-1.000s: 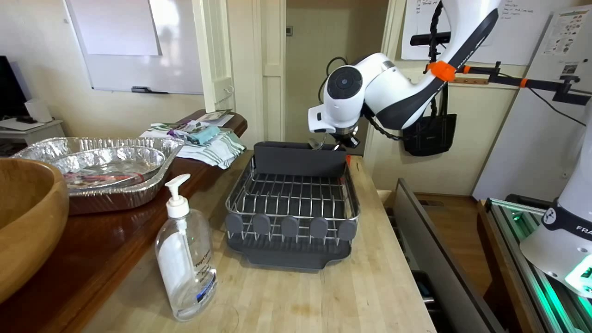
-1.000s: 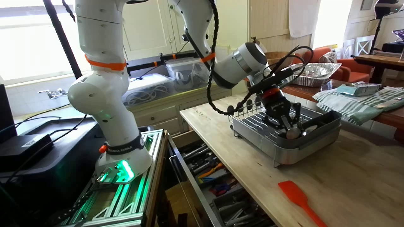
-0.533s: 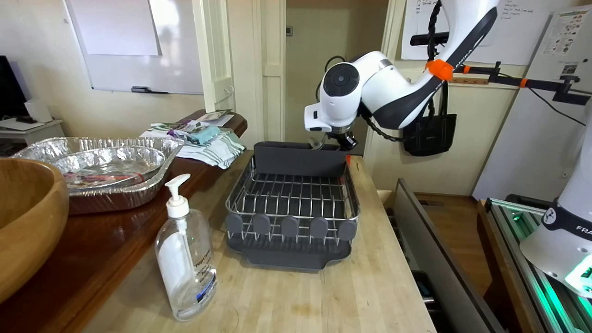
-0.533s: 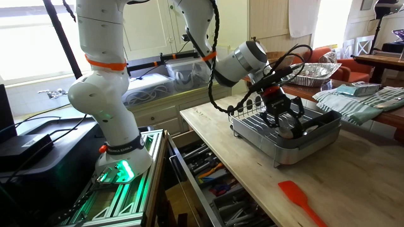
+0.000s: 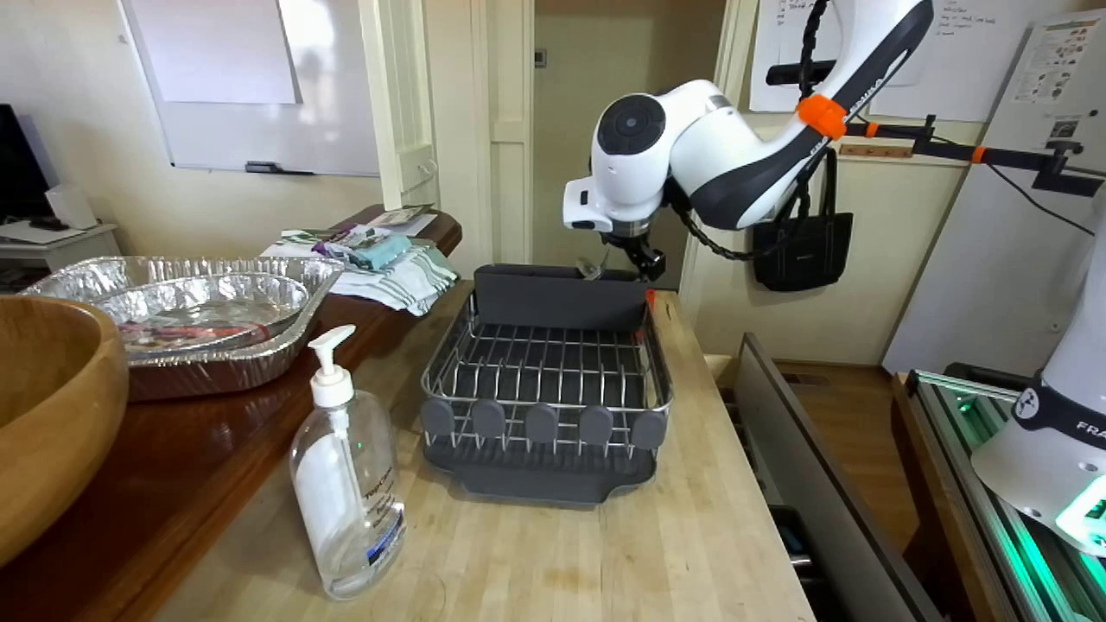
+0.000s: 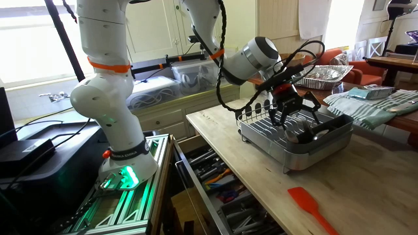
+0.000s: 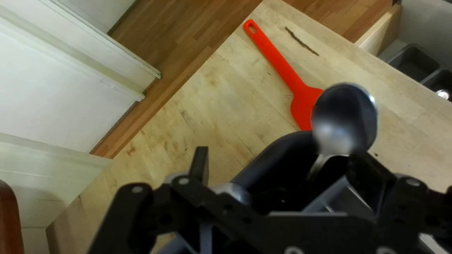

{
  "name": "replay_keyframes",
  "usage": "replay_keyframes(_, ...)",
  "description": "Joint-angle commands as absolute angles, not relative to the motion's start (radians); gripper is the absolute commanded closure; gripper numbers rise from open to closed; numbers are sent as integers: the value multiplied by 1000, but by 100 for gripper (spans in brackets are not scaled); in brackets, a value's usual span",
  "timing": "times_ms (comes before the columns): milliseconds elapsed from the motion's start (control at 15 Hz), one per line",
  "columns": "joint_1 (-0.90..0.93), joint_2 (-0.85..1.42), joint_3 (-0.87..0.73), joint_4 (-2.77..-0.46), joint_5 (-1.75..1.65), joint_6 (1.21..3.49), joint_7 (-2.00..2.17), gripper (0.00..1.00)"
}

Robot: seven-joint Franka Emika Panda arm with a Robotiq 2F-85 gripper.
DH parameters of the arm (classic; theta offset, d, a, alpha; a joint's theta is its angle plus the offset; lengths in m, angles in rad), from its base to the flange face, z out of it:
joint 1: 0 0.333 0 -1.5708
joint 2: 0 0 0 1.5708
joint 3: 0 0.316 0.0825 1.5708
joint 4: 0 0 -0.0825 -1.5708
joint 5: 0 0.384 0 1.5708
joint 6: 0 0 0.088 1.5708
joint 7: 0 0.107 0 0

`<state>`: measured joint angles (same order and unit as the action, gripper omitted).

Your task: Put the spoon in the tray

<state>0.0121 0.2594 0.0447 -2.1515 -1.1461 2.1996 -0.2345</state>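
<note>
The spoon (image 7: 348, 116) stands bowl-up in the wrist view, its handle running down into the dark trough (image 7: 275, 155). That trough, at the end of the dish rack, is what I take for the tray (image 6: 329, 138). In an exterior view the spoon's bowl (image 6: 291, 136) leans at the trough's near end. My gripper (image 6: 297, 124) is over the trough with its jaws wide apart, nothing gripped. In the wrist view one finger of the gripper (image 7: 282, 165) overlaps the spoon's lower bowl; whether they touch I cannot tell. The handle's lower end is hidden inside.
Other cutlery, including another spoon (image 6: 321, 134) and a fork (image 6: 306, 125), stands in the trough close to my fingers. The wire rack (image 5: 553, 371) adjoins it. A red spatula (image 6: 308, 204) lies on the table, a pump bottle (image 5: 350, 484) stands nearby, and a drawer (image 6: 225, 192) is open.
The jaws have spread from nearly shut to wide, letting go of the spoon. Its bowl has shifted slightly left in an exterior view, and the arm has risen a little.
</note>
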Motion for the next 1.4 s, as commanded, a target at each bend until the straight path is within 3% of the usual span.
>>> replay_keyframes(0, -2, 217, 47, -2168, -1079, 2236, -251, 0)
replay_keyframes(1333, -56, -36, -36, -2225, -126, 2397, -231, 0)
